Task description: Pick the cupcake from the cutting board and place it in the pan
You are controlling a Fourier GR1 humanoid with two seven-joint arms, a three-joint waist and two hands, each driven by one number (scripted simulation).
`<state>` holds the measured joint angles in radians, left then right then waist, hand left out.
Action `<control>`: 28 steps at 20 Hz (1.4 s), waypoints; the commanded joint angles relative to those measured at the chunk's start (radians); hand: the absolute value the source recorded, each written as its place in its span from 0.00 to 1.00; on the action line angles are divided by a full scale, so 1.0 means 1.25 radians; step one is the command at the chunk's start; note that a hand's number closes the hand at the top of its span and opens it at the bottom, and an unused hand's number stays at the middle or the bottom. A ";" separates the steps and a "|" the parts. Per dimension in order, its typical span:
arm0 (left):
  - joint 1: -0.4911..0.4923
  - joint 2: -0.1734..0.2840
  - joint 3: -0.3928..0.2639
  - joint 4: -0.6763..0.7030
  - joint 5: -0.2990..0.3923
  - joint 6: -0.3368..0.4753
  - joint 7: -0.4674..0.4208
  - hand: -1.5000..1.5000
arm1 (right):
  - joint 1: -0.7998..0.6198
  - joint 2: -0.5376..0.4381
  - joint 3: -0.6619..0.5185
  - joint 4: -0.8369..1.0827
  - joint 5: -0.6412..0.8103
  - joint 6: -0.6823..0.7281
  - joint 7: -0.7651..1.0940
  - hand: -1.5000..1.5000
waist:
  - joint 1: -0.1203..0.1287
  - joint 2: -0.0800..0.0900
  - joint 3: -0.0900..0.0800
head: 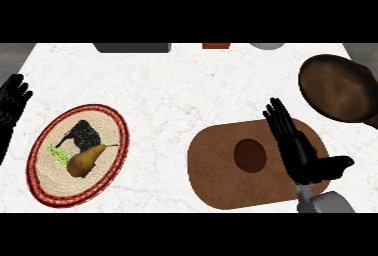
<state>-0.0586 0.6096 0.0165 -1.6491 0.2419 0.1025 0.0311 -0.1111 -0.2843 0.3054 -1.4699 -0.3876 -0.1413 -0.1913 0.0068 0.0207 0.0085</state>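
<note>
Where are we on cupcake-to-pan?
Done: nothing; the cupcake sits on the cutting board and the pan looks empty. In hand: the right hand is open over the board beside the cupcake. Left: grasp, carry, place. Left hand rests at the edge.

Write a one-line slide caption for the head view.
Right hand open over the cutting board beside the cupcake, pan waiting at upper right.
</note>
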 commanded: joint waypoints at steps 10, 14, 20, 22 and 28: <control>-0.048 -0.182 -0.048 0.064 0.074 0.066 0.086 0.50 | -0.186 -0.255 -0.071 0.034 0.099 0.343 -0.227 1.00 | -0.019 -0.010 -0.005; -0.081 -0.225 -0.089 0.045 0.025 0.131 0.126 0.50 | -0.144 -0.370 -0.118 0.150 0.156 0.432 -0.357 0.00 | -0.010 -0.012 -0.005; -0.099 -0.224 -0.081 0.073 0.023 0.101 0.116 0.50 | -0.266 -0.400 -0.085 0.209 0.327 0.416 -0.432 0.00 | 0.004 -0.013 -0.006; -0.076 -0.212 -0.049 0.085 0.053 0.061 0.103 0.50 | -0.302 -0.413 -0.104 0.226 0.327 0.459 -0.448 0.00 | 0.004 -0.014 -0.007; -0.113 -0.239 -0.073 0.087 0.011 0.105 0.130 0.50 | -0.383 -0.415 -0.002 0.116 0.475 0.441 -0.304 0.00 | -0.002 -0.017 -0.008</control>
<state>-0.1633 0.3283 -0.0698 -1.5629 0.2740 0.2104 0.1771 -0.5214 -0.7705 0.2549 -1.2729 0.1091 0.3950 -0.6320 0.0092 0.0013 -0.0004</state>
